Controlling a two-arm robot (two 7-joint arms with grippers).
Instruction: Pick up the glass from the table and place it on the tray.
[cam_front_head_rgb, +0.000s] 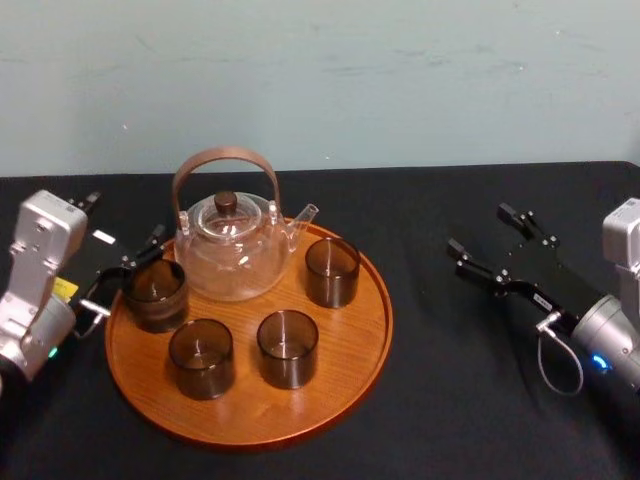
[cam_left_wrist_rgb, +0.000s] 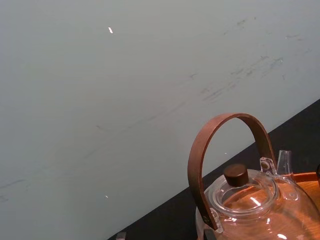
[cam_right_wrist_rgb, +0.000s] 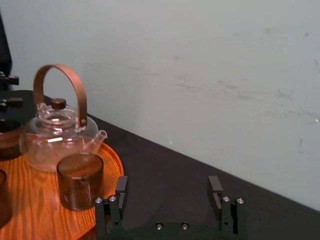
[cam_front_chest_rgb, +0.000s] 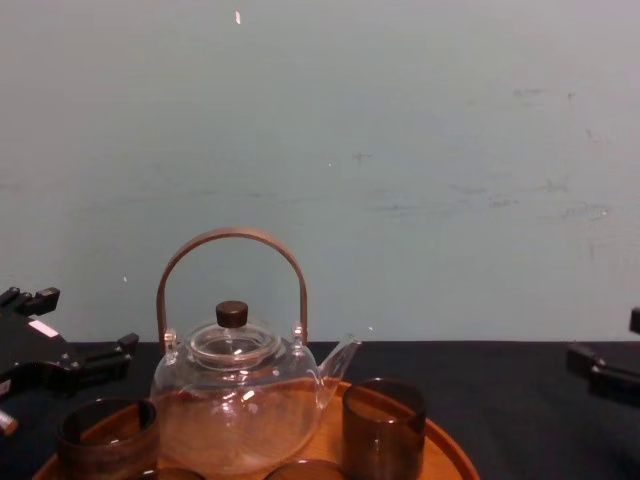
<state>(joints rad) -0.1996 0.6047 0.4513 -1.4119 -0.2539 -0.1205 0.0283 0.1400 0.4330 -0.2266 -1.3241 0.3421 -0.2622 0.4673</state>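
Note:
The round orange-brown wooden tray (cam_front_head_rgb: 300, 425) lies on the black table and carries a clear glass teapot (cam_front_head_rgb: 230, 250) with a brown hoop handle. Several smoky brown glasses stand upright on it. One glass (cam_front_head_rgb: 155, 293) stands at the tray's left edge. My left gripper (cam_front_head_rgb: 130, 262) is open right beside that glass, at its far-left side, holding nothing; whether a finger touches the glass I cannot tell. From the chest the same glass (cam_front_chest_rgb: 105, 430) sits below the left gripper (cam_front_chest_rgb: 70, 330). My right gripper (cam_front_head_rgb: 488, 240) hovers open and empty right of the tray, over the black cloth.
Other glasses stand at the tray's right (cam_front_head_rgb: 332, 271), front left (cam_front_head_rgb: 201, 358) and front middle (cam_front_head_rgb: 288, 348). A pale wall closes off the table's far edge. The right gripper (cam_right_wrist_rgb: 167, 190) has bare black tablecloth (cam_front_head_rgb: 480, 380) beneath and in front of it.

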